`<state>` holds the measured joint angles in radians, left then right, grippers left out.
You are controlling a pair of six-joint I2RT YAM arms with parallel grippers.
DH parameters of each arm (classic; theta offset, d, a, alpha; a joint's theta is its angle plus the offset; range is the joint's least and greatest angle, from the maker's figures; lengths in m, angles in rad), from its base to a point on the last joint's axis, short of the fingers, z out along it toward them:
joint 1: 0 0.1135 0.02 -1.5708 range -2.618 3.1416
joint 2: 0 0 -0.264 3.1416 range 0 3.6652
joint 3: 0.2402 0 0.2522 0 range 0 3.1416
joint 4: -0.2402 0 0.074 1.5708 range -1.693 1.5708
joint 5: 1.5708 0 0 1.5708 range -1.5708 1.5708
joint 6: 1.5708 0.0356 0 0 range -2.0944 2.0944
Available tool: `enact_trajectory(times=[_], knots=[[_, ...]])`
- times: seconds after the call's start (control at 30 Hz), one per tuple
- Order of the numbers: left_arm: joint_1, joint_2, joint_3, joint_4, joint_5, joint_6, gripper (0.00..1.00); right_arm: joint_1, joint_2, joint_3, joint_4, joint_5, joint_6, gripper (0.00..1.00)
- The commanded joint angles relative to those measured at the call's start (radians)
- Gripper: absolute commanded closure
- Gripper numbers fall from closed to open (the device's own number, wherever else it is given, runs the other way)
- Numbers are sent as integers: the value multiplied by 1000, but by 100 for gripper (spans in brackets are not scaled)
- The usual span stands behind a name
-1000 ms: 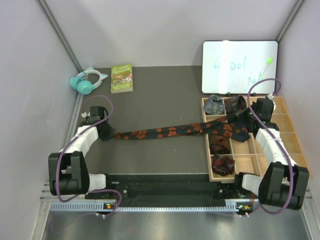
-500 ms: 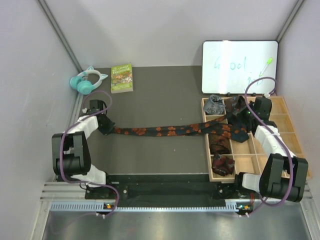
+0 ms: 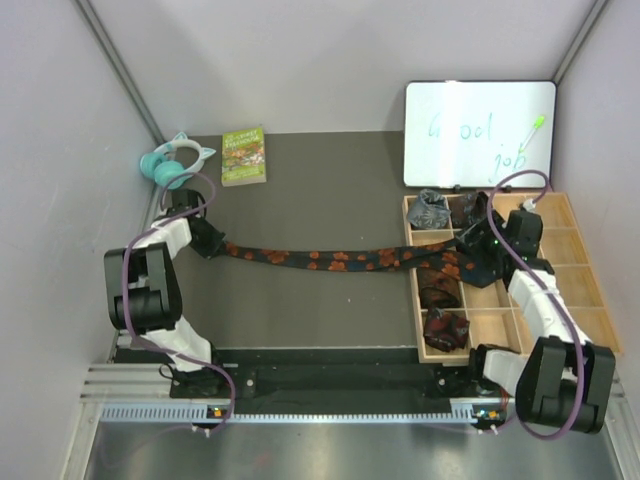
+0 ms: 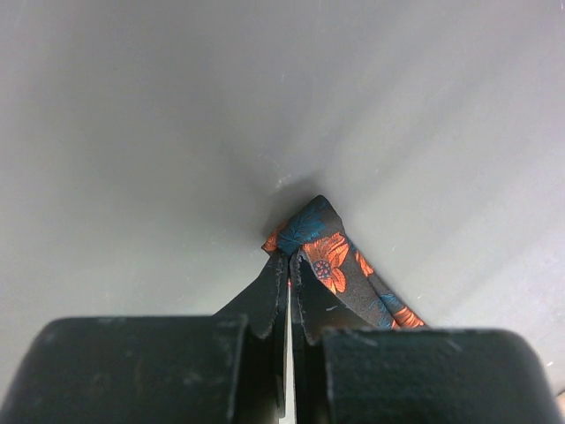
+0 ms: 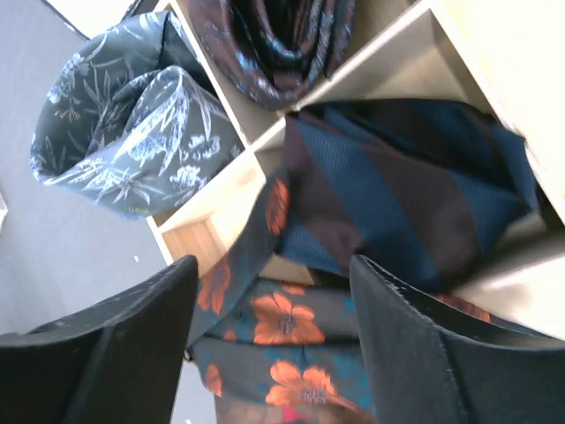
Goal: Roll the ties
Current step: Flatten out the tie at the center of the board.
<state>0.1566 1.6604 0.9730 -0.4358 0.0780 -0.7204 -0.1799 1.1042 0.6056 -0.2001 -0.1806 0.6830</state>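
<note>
Flowered tie (image 4: 322, 252) pinched between left fingers (image 4: 265, 305); overhead view hides that grip.

I read the long tie (image 3: 330, 258) as black with orange-red flowers and blue leaves; the tie beside it is striped blue and dark brown. Rolled tie (image 5: 132, 124): grey, pale leaf print. Tray (image 3: 590, 265): light wood. Tabletop (image 3: 320, 190): dark grey.

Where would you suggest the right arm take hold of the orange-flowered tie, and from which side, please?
Grip the orange-flowered tie at its wide end, from above. There it drapes over the dividers of the wooden tray, bridging the compartments, so open jaws could probably close around an edge.
</note>
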Motion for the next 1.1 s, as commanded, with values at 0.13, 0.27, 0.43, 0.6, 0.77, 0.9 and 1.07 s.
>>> enact_trajectory(times=[0.13, 0.27, 0.43, 0.6, 0.77, 0.9, 1.07], knots=[[37, 39, 56, 12, 71, 12, 100, -12, -217, 3, -203, 42, 26, 19], [41, 52, 66, 6, 89, 22, 100, -12, -302, -15, -309, 73, 75, 16], [43, 44, 56, 11, 86, 33, 100, -12, -426, -110, -346, 102, 156, 15], [44, 47, 50, 12, 86, 39, 100, -12, -426, -179, -291, 109, 216, 19], [43, 44, 40, 19, 88, 41, 100, -12, -394, -230, -242, 111, 250, 21], [43, 47, 32, 26, 88, 41, 100, -12, -394, -259, -191, 156, 274, 28], [44, 48, 33, 26, 85, 45, 100, -12, -366, -264, -127, 206, 291, 38]])
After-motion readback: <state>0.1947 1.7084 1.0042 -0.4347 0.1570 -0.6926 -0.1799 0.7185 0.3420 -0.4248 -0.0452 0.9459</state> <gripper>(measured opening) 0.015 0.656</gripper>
